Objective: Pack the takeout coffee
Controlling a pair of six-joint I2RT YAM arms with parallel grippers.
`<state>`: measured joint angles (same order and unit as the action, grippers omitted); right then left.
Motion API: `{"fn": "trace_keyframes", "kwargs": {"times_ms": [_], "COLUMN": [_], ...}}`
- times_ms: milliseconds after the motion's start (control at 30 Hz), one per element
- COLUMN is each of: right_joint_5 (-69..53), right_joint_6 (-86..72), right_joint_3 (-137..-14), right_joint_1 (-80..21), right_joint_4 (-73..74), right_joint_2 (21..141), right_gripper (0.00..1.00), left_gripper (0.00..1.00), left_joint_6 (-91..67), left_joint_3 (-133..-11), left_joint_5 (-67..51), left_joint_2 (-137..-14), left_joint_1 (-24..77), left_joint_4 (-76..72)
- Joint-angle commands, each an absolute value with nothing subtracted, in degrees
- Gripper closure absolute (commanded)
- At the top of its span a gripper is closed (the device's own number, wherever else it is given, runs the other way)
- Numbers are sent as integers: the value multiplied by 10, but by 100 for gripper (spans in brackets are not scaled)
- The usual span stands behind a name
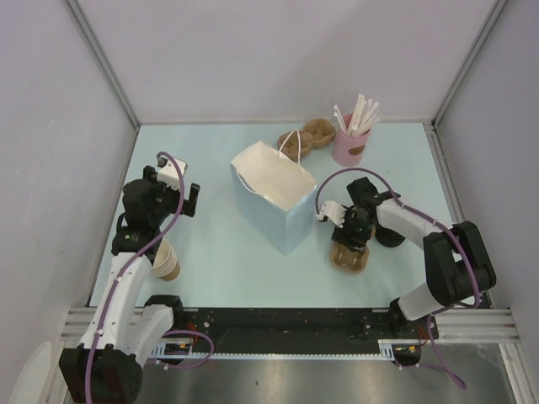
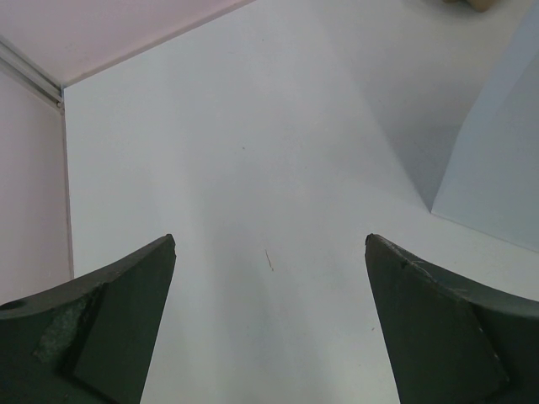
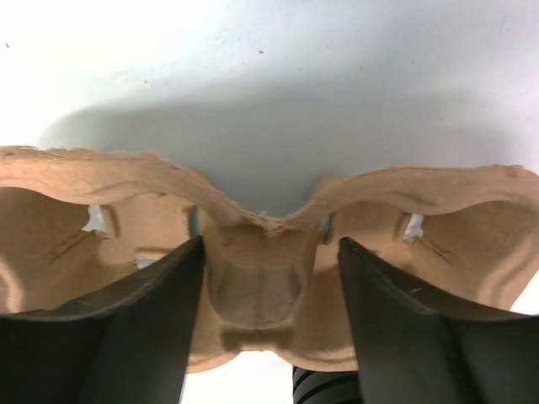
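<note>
The takeout coffee (image 1: 390,237) shows as a round black lid on the table right of centre, partly behind my right arm. Just left of it lies a brown pulp cup carrier (image 1: 348,257). My right gripper (image 1: 349,234) is down over that carrier. In the right wrist view its fingers (image 3: 152,311) straddle the carrier's raised middle post (image 3: 261,286); the gripper (image 3: 270,241) is open, with a gap still on the right side. A black ribbed edge (image 3: 324,389) peeks out below the carrier. My left gripper (image 1: 192,200) (image 2: 270,238) hangs open and empty over bare table at the left.
An open pale-blue paper bag (image 1: 278,198) (image 2: 497,168) stands in the middle. Behind it lie more pulp carriers (image 1: 307,139) and a pink cup of white straws (image 1: 350,145). A stack of lidless tan cups (image 1: 166,263) stands by my left arm. Walls close in on three sides.
</note>
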<state>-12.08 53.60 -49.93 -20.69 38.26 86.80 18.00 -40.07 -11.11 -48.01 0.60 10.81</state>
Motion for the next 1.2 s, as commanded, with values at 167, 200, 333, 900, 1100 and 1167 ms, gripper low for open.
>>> {"fn": "trace_keyframes", "kwargs": {"times_ms": [167, 200, 333, 900, 1100, 1167], "right_joint_5": [-117, -120, -121, -100, -75, -77], "right_joint_6": [537, 539, 543, 423, 422, 413], "right_joint_3": [-501, -501, -511, -525, -548, -551], "right_joint_1": [-220, -220, -214, -185, -209, -210], "right_joint_4": [387, 388, 397, 181, 200, 195], "right_joint_2": [813, 799, 731, 500, 491, 483], "right_gripper": [52, 52, 53, 60, 59, 59], "left_gripper": [1, 1, 1, 1, 1, 1], "left_joint_6": [171, 171, 171, 255, 336, 343], "left_joint_3": [-412, -411, -412, -510, -578, -605], "left_joint_5": [-117, -116, -116, -234, -342, -380], "left_joint_2": [-476, -477, -478, -404, -347, -361], "left_joint_1": [2, 2, -13, -11, -5, -5], "left_joint_4": [93, 93, 93, 209, 269, 292]}}
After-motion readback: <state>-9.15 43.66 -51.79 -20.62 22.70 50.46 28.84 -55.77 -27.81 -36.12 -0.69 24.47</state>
